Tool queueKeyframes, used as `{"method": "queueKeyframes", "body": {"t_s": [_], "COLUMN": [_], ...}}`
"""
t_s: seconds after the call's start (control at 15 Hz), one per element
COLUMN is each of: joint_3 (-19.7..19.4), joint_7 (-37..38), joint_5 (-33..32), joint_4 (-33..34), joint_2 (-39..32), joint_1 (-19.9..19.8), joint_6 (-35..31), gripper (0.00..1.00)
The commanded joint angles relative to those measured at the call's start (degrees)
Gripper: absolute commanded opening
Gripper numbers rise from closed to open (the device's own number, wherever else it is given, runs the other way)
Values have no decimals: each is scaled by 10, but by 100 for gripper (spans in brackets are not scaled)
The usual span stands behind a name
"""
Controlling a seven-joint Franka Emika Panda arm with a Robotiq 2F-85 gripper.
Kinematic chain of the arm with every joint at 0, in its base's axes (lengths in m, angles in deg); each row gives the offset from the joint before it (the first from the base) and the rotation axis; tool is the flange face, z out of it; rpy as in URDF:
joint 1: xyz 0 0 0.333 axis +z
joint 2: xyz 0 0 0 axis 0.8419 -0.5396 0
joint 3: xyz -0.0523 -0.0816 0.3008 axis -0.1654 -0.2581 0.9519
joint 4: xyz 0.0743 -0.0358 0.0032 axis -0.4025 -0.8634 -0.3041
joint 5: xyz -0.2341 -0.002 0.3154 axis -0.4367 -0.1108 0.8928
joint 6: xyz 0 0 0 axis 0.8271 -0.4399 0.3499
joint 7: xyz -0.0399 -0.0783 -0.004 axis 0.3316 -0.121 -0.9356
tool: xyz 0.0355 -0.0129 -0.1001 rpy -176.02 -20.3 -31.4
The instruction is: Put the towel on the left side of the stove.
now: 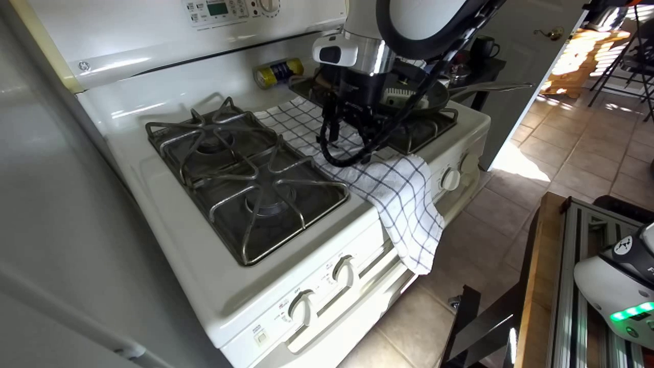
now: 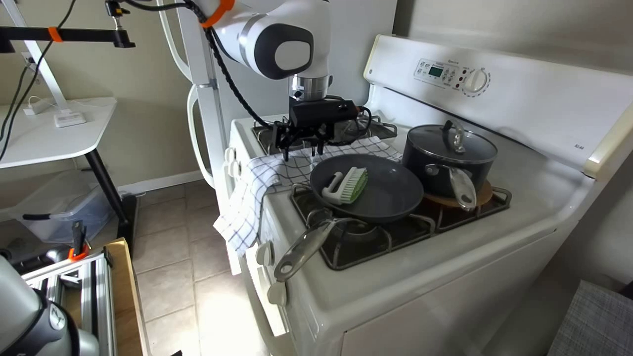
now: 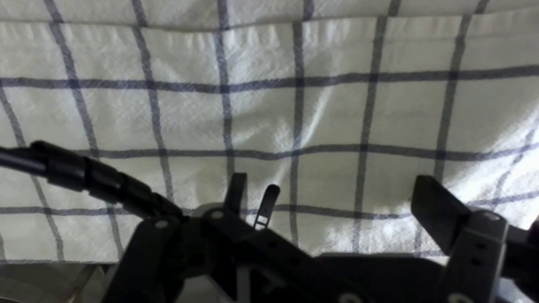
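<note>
My empty pincer (image 3: 332,189) gapes wide above the towel (image 1: 409,199), whose length crosses the front edge of the stove (image 1: 214,273).

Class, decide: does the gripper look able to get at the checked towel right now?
Probably yes: the gripper stands open above the towel, and no object seems to cover the spot beneath.

Dark-checked white towel (image 1: 391,179) lay creased down the middle of the white stove (image 1: 189,245), end draped over the front.
</note>
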Motion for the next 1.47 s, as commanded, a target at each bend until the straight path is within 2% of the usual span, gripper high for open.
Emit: {"method": "queueKeyframes", "body": {"t_s": [0.0,0.4,0.8,0.93,1.4], "joint_3": [-1,-4,-5,-5,-8], "joint_7": [-3,17,31,40,87], "joint_5": [-4,-19,-27,-33,-76], "joint_4": [-21,-30,-1,6,15], "joint_2": [8,-1,-32,-35,-12], "joint_1": [-7,-7,-6,-5,-5], "joint_6": [-2,-14,2,6,33], "gripper": [100,100,100,73,17]}}
